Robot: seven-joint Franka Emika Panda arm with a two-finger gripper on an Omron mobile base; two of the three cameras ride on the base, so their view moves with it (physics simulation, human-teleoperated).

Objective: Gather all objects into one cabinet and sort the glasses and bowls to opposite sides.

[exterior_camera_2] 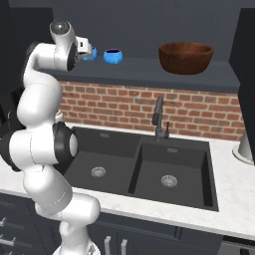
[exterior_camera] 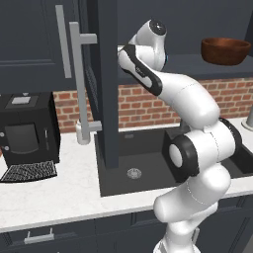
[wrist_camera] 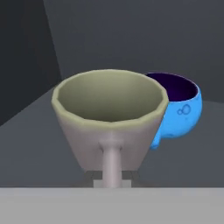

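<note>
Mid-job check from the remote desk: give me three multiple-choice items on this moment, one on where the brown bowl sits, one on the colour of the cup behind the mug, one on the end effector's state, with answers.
1. Where is the wide reddish-brown wooden bowl?
A. In the sink
B. On the dark cabinet shelf
C. On the white counter

2. What colour is the small handled cup just behind the pale grey-green handled mug?
A. Bright blue
B. Red
C. White

3. What state is the end effector in?
A. Wide open, away from everything
B. Shut on the bowl
C. Shut on the mug's handle

Answers: 1 B, the right base view shows the bowl standing on the shelf above the brick wall. 2 A, the hand view shows it blue. 3 C, the hand view shows the handle running down into the grip.
</note>
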